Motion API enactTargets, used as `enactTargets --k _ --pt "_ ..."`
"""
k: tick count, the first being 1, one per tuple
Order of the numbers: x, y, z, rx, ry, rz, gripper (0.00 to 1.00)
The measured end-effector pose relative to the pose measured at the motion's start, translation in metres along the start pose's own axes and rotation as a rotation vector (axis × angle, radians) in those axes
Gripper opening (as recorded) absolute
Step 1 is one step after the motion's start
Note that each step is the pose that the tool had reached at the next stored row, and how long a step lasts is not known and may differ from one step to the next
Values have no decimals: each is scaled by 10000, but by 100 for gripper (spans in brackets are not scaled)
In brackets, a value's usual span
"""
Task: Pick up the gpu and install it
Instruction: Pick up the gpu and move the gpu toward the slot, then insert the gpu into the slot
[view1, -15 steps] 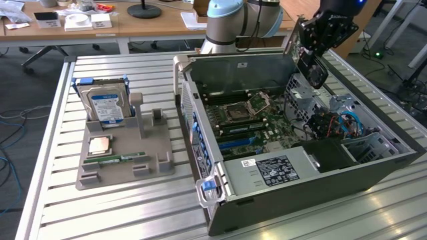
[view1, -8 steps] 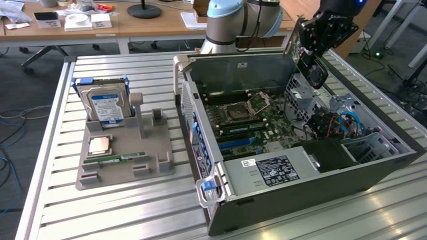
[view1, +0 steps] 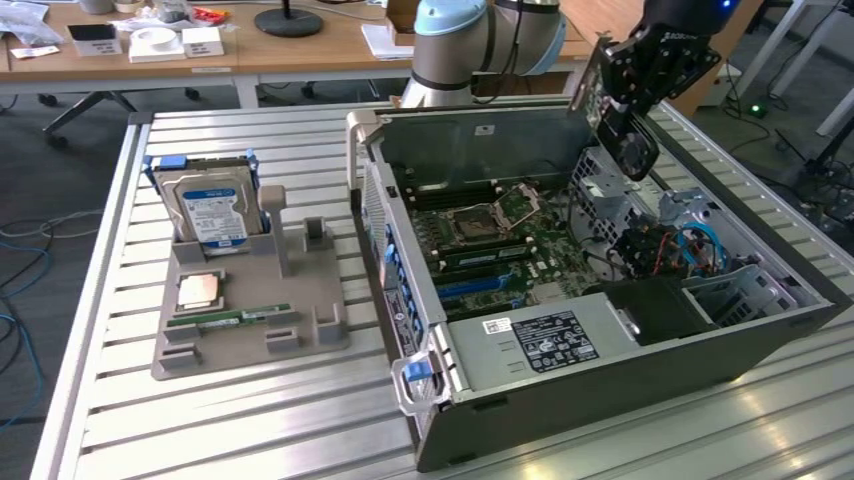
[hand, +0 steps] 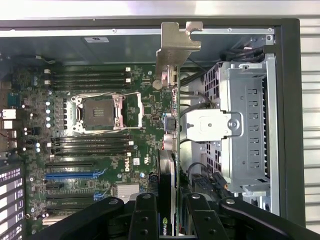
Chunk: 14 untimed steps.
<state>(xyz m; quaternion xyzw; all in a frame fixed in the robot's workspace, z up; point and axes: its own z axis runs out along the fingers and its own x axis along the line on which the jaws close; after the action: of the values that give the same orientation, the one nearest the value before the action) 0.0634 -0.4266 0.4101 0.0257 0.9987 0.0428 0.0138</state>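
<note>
GPU (hand: 170, 160) suspended over open computer case (view1: 641, 370)

The end effector (hand: 169, 217) is clenched on the GPU, gripping the card by its edge, metal bracket (hand: 177, 45) at the far end. The card hangs above the motherboard (hand: 100, 125), clear of the slots, inside the case lying on the slatted bench (view1: 267, 420).

dell on motherboard (hand: 150, 135) (nvidia logo on gpu (hand: 166, 195))

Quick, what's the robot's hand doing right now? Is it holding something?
Hand: closed, holding the gpu over the open computer.
</note>
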Motion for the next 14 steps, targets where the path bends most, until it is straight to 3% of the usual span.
enactTargets --k 6,14 --pt "-3 -59 -5 0 -1 1 26" --pt "-4 -60 -5 1 0 0 26"
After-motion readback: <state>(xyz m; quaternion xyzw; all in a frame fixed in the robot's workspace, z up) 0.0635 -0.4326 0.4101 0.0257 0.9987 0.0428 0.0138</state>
